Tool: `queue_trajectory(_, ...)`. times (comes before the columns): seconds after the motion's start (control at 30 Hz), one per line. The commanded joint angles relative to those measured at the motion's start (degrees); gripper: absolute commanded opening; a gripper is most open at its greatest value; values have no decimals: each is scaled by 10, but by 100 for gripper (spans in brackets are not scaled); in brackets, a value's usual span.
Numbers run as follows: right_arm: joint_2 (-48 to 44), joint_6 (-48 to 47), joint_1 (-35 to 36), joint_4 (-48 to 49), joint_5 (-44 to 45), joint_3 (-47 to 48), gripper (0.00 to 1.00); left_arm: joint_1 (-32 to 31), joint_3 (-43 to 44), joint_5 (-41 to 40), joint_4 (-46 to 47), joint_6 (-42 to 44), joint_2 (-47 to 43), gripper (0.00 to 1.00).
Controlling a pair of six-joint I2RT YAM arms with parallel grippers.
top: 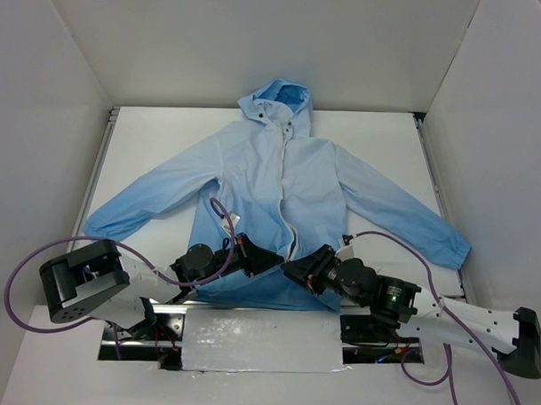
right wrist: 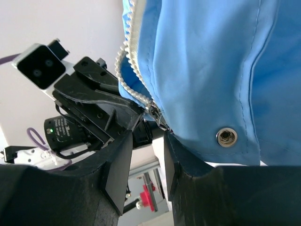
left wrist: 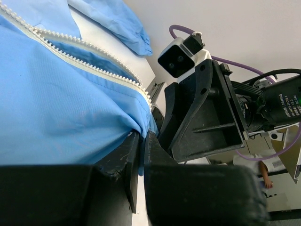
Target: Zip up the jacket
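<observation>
The sky-blue jacket (top: 280,185) lies spread on the table, hood at the far side, its white zipper (top: 286,212) open down the front. My left gripper (top: 258,255) is shut on the hem of the jacket's left panel (left wrist: 70,108), the fabric pinched between its fingertips (left wrist: 143,135). My right gripper (top: 297,267) is open at the bottom of the right panel (right wrist: 211,70). The zipper slider (right wrist: 158,117) hangs just above the gap between its fingertips (right wrist: 148,137), not gripped. The zipper teeth (left wrist: 94,68) run apart up the front.
The two grippers face each other closely at the hem; the right gripper (left wrist: 197,117) fills the left wrist view and the left gripper (right wrist: 94,101) the right wrist view. A metal snap (right wrist: 226,136) sits by the right finger. White walls enclose the table (top: 148,136). Purple cables (top: 221,210) lie over the jacket.
</observation>
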Motion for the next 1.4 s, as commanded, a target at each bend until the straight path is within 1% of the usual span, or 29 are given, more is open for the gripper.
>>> queue_trajectory(0.0,-5,3,5,24,37,2,40,-4,9,13,278,21,-1,0)
queue_trajectory(0.23,0,-5,5,5,51,12,40,-4,6,15,279,27,-3,0)
queue_trajectory(0.4,15,-5,5,-10,44,16,43,-5,10,15,285,22,5,0)
queue_trajectory(0.6,-4,-6,5,-16,41,2,44,-5,9,13,294,19,9,0)
queue_trajectory(0.77,-20,-16,5,-17,62,-3,44,-6,10,17,292,19,9,0)
queue_trajectory(1.03,-5,-34,6,7,67,-1,41,-10,16,20,300,15,19,0)
queue_trajectory(1.13,-2,-33,5,7,70,-1,38,-10,15,20,304,14,20,0)
queue_trajectory(1.23,-7,-31,5,6,70,-8,33,-10,14,19,303,15,18,0)
queue_trajectory(1.27,-9,-30,5,6,70,-10,29,-10,14,18,303,15,18,0)
queue_trajectory(1.33,-13,-27,5,6,72,-14,25,-10,14,19,303,16,18,0)
queue_trajectory(1.37,-15,-26,5,5,72,-17,22,-10,14,19,303,15,17,0)
